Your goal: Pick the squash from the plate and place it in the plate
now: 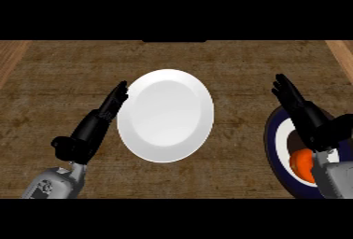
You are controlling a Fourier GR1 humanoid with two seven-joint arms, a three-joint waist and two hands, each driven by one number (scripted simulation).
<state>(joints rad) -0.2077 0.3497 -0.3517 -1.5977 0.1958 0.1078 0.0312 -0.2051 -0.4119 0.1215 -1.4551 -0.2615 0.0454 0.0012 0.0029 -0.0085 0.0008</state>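
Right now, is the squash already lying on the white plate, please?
No, the white plate holds nothing; the orange squash sits on the dark-rimmed plate at right.

surface: dark brown wood-grain counter (228,60) fills frame | edges: lighter wood strips (10,58) upper left and upper right | top centre: small dark block at far edge | light: even

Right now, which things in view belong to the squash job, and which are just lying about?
Part of the job:
orange squash
dark blue-rimmed plate holding it
white plate
right hand, open above the blue-rimmed plate

Just there:
left hand, open beside the white plate
wooden counter
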